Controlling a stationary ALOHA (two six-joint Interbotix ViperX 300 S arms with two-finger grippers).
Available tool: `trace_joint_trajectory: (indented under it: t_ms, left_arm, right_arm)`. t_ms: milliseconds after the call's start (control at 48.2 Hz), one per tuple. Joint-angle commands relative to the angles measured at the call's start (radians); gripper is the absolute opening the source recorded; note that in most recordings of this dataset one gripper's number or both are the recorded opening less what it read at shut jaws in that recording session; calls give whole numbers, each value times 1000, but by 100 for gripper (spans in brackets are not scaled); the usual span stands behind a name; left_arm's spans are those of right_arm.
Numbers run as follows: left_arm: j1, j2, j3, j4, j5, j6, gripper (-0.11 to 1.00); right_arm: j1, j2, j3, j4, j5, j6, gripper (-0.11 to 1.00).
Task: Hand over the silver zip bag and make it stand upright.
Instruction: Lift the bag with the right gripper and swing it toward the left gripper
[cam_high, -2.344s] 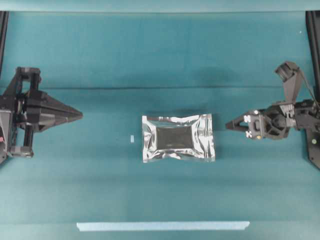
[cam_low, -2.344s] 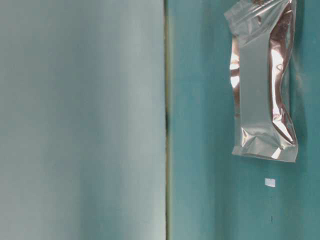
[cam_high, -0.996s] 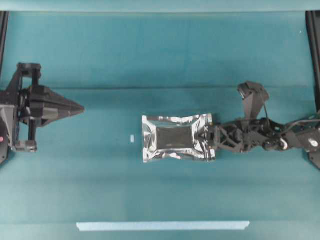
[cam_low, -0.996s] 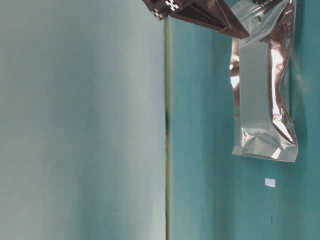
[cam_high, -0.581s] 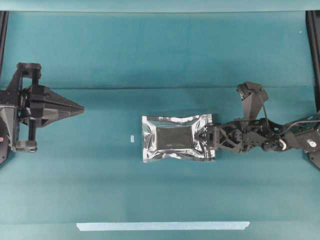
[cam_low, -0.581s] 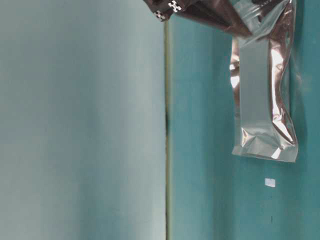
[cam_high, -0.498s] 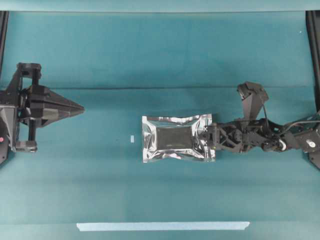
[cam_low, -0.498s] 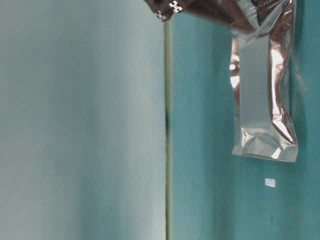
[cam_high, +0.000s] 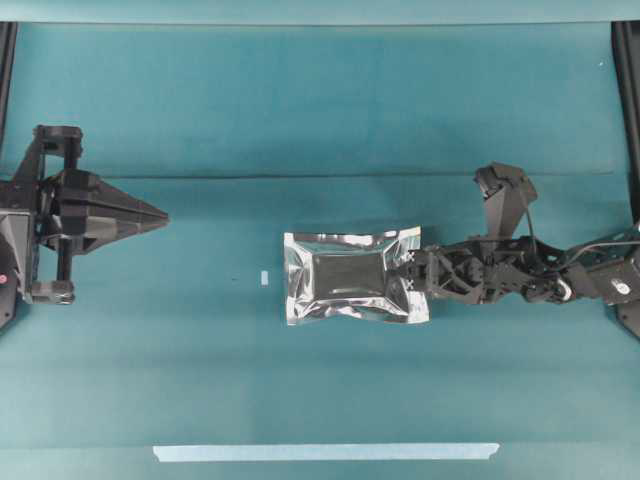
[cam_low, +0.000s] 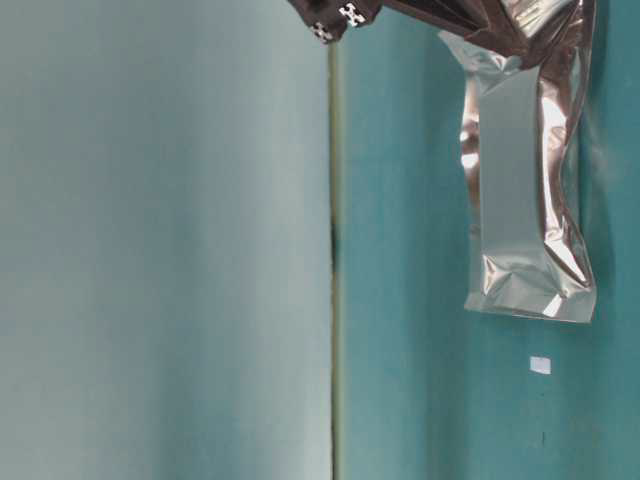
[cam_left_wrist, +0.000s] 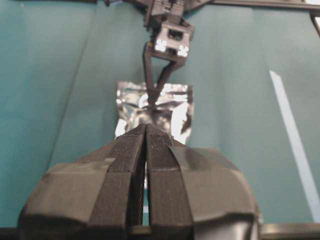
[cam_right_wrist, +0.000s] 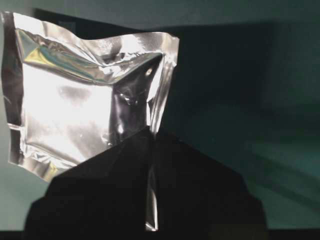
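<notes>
The silver zip bag (cam_high: 350, 277) lies flat near the middle of the teal table, a crinkled foil pouch with a darker centre panel. My right gripper (cam_high: 408, 275) reaches in from the right and is shut on the bag's right sealed edge. In the right wrist view the foil edge runs between the closed fingers (cam_right_wrist: 151, 131), and the bag (cam_right_wrist: 75, 100) buckles up in front of them. My left gripper (cam_high: 165, 215) hovers far to the left, shut with nothing in it. Its closed tips (cam_left_wrist: 146, 127) point at the bag (cam_left_wrist: 155, 107). The table-level view shows the bag (cam_low: 520, 200) crumpled at the gripped end.
A small white tape scrap (cam_high: 264, 277) lies just left of the bag. A long pale tape strip (cam_high: 325, 452) runs along the front of the table. A crease in the teal cloth (cam_high: 320, 178) crosses behind the bag.
My right gripper came in from the right with open jaws, slid over the bag's right edge and shut on it. That end of the bag has crumpled and lifted slightly. The left gripper stayed put.
</notes>
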Motion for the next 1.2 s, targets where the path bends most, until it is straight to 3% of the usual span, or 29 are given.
trace_joint_trajectory:
  t_ms: [0, 187, 415, 602, 747, 892, 1037, 1182]
  left_arm:
    - [5, 6, -14, 0, -2, -2, -1]
    - [9, 8, -14, 2, 23, -5, -1]
    - [8, 6, -14, 0, 54, -11, -1]
    - [8, 9, -12, 2, 55, -20, -1]
    - [6, 11, -11, 2, 55, -18, -1]
    - [6, 14, 2, 2, 52, -18, -1]
    - [6, 20, 11, 2, 49, -18, -1]
    - [8, 46, 8, 2, 46, -23, -1]
  right_arm:
    - [-3, -26, -15, -8, -6, -17, 2]
    - [-28, -95, -64, -11, 55, -115, 2]
    - [-120, -186, -149, -14, 293, -298, 2]
    - [-192, -236, -206, -43, 479, -382, 2]
    - [-225, -259, -278, -160, 618, -385, 2]
    - [-272, -261, -383, -282, 836, -387, 2]
    - [-282, -247, -525, -495, 1083, -387, 2]
    - [-264, -209, -626, -663, 1276, -403, 2]
